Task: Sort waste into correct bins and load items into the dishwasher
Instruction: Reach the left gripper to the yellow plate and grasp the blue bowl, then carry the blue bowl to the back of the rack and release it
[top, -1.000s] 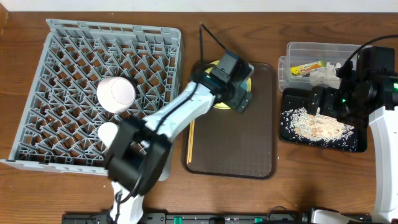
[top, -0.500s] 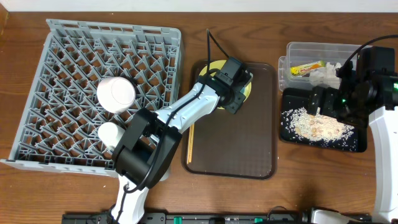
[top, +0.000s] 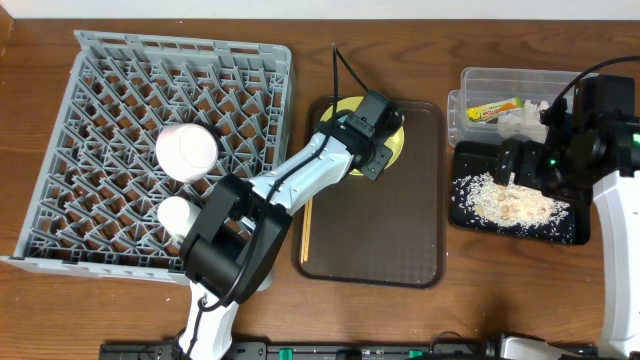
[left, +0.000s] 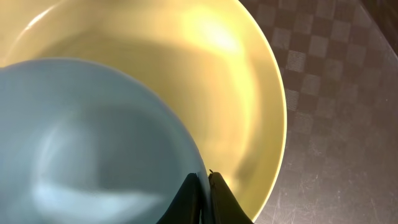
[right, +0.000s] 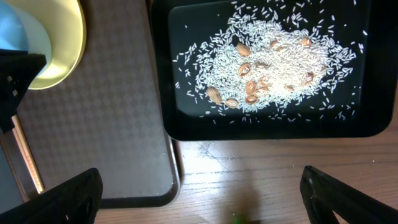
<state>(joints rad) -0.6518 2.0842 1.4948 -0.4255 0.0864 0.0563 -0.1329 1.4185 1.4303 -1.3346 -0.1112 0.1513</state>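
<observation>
1. Grey plastic rack (top: 180, 42) fills the left of the desk (top: 460, 315), with a pale bowl (top: 186, 150) and a small white cup (top: 176, 212) sitting among its pegs. A dish lowered on top of either one could knock it loose or jam against it, so any newcomer needs a free patch of pegs.
2. The chopsticks (top: 306, 228) lie along the left edge of the brown tray (top: 400, 230), right under the left arm. A low swing from there toward the rack could sweep them off onto the desk.
3. The left hand (left: 203, 186) pinches the rim of the blue bowl (left: 87, 137), which sits on the yellow plate (left: 242, 81) at the far end of the brown tray. The grip is on one side only, so the bowl may tilt or slip free on the lift, or drag the plate along with it.
4. The right hand (right: 199, 180) is spread wide and holds nothing, hovering above the black tray (right: 354, 118) where the rice (right: 280, 62) lies. A careless dip could scatter grains over the low rim.
5. The clear tub (top: 480, 72) just behind it holds the wrapper (top: 497, 108) and the napkin (top: 522, 122). It looks light, so a nudge from the right arm could shove it.
</observation>
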